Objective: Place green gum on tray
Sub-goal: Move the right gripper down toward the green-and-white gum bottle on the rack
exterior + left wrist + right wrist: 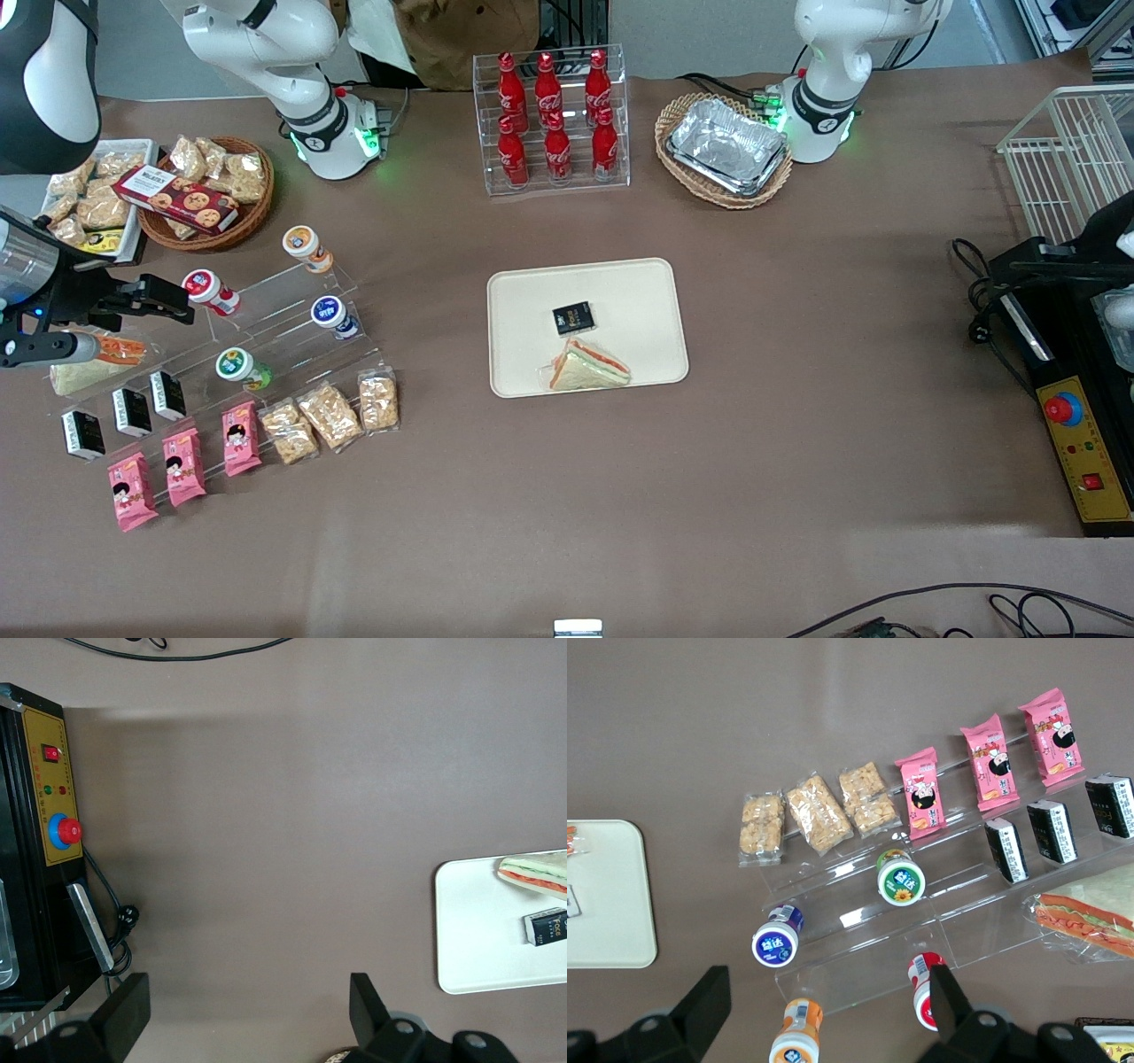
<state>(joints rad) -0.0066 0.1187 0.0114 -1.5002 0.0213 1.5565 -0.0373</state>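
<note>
The green gum point(241, 367) point(901, 880) lies on a clear stepped stand point(292, 346), its white lid with the green-yellow label facing the front camera. The cream tray point(532, 354) point(611, 895) point(478, 930) lies flat mid-table, holding a wrapped sandwich point(589, 366) and a small black packet point(573, 318). My gripper point(159, 301) point(828, 1010) hangs open and empty above the stand's working-arm end, beside the red-banded bottle point(209, 291) point(923, 990). It is well apart from the green gum, which is nearer the front camera.
The stand also holds a blue-banded bottle point(332, 315), an orange one point(306, 246), pink packets point(182, 465), black packets point(133, 412) and cracker bags point(330, 415). A cola rack point(551, 120), a basket of foil trays point(725, 146) and a control box point(1076, 443) stand elsewhere.
</note>
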